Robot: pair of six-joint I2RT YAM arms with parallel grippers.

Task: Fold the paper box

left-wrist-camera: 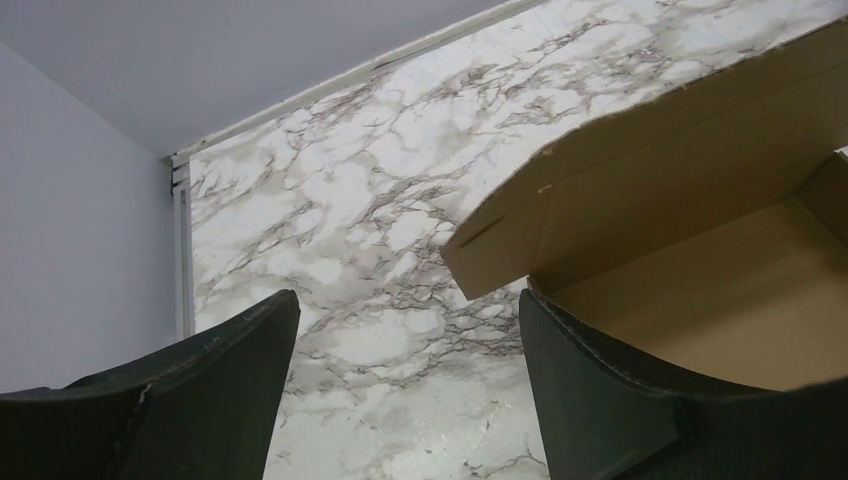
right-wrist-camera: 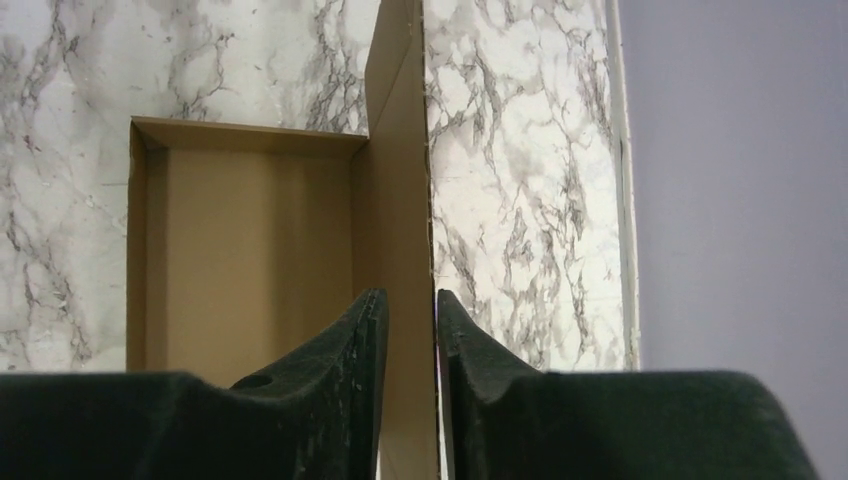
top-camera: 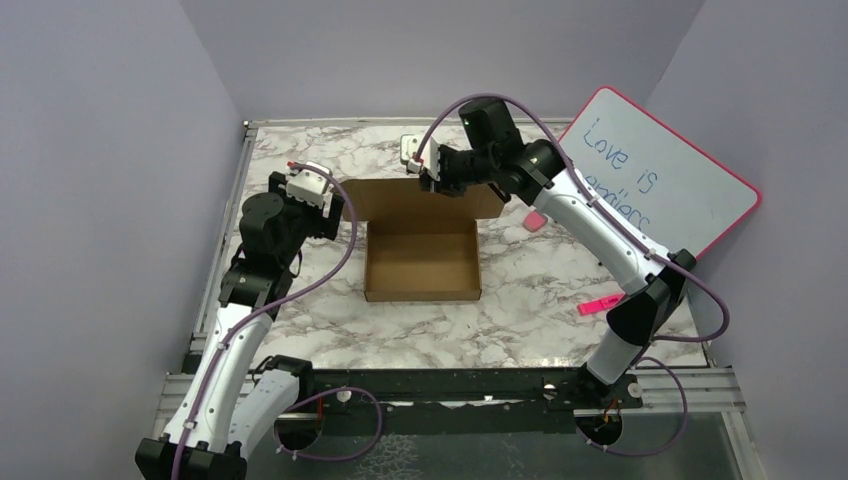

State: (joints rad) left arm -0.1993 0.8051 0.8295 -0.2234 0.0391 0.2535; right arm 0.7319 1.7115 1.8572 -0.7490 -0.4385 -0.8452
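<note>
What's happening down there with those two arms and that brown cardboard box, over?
Left gripper open, beside the brown cardboard box. Right gripper straddling its raised lid flap, grip unclear. Nothing blocking the box.

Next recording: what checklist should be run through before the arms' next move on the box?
1. paper box tray walls upright: ok.
2. lid flap standing at the far side, not yet closed: ok.
3. right pincer straddles the lid flap's edge: ok; firm grip: cannot tell.
4. left pincer open and empty, beside the flap's left end: ok.
5. pink marker lying apart from the box: ok.
</note>
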